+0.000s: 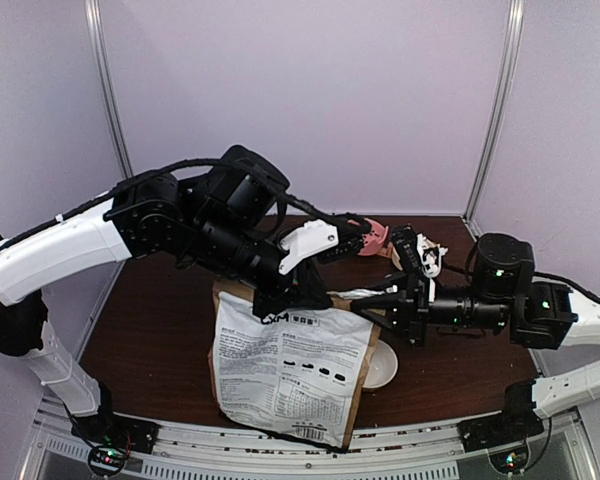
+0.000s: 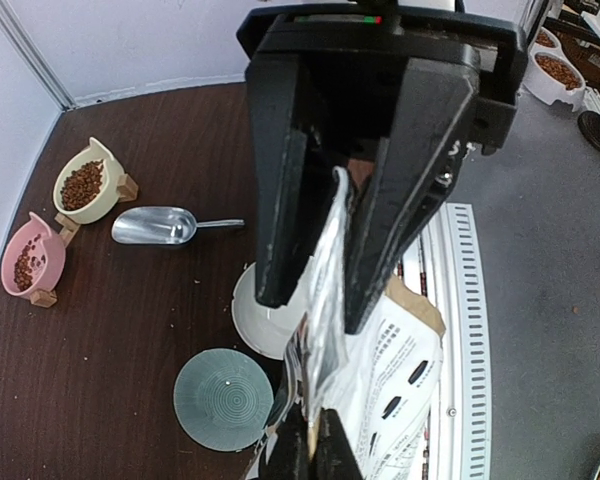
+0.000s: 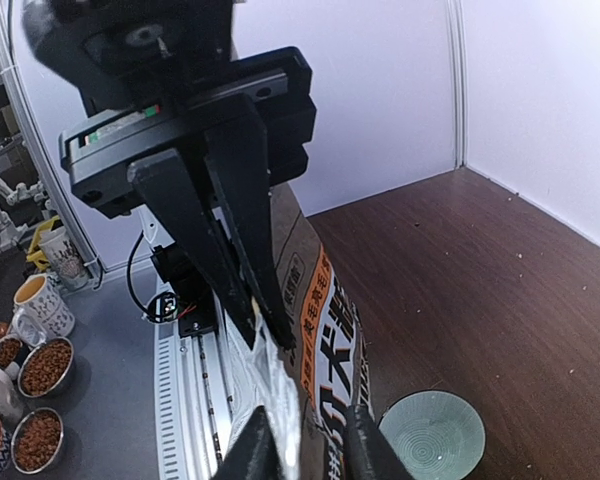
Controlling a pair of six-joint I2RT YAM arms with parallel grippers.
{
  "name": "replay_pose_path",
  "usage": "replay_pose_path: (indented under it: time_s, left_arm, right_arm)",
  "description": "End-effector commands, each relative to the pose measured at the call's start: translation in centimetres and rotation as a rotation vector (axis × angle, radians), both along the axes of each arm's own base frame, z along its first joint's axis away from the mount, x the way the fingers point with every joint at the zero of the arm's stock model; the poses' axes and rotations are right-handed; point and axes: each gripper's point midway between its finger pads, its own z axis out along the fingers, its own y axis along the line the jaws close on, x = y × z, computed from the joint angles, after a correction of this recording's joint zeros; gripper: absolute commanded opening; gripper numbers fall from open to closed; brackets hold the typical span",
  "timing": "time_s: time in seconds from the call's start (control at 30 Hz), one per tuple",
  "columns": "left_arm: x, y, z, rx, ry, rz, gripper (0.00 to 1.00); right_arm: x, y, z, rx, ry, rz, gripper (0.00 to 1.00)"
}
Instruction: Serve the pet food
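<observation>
Pet food heaped in cream bowl, more in pink bowl at its 7 o'clock, both on table. Metal scoop at cream bowl's 4 o'clock. Left gripper fingers clamped on top edge of paper bag. Right gripper, at bag's 2 o'clock in top view, fingers slightly apart astride same edge. White dish and grey disc sit beside bag.
</observation>
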Motion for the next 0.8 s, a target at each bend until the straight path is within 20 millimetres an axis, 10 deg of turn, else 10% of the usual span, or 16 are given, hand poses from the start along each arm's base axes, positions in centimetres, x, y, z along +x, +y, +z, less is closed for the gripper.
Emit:
replay_pose_path:
  time_s: [0.0, 0.17, 0.4, 0.67, 0.77]
  left_arm:
    - [-0.2, -0.5, 1.1, -0.053, 0.009, -0.012, 0.0]
    - [-0.2, -0.4, 1.0, -0.05, 0.006, -0.009, 0.0]
    - [1.8, 2.7, -1.1, 0.049, -0.028, 0.068, 0.14]
    - [2.3, 3.8, -0.2, 0.022, -0.014, 0.083, 0.0]
    - [2.0, 3.4, 0.0, 0.012, 0.0, 0.063, 0.0]
  right_arm:
    - [-0.2, 0.1, 2.5, 0.068, -0.023, 0.009, 0.15]
    - [-0.2, 0.0, 2.4, 0.06, -0.022, 0.007, 0.0]
    - [-0.2, -0.7, 2.9, 0.07, -0.04, -0.006, 0.0]
    - [-0.1, 0.1, 2.8, 0.06, -0.037, 0.006, 0.0]
    - [0.1, 1.0, 2.4, 0.047, -0.028, 0.016, 0.14]
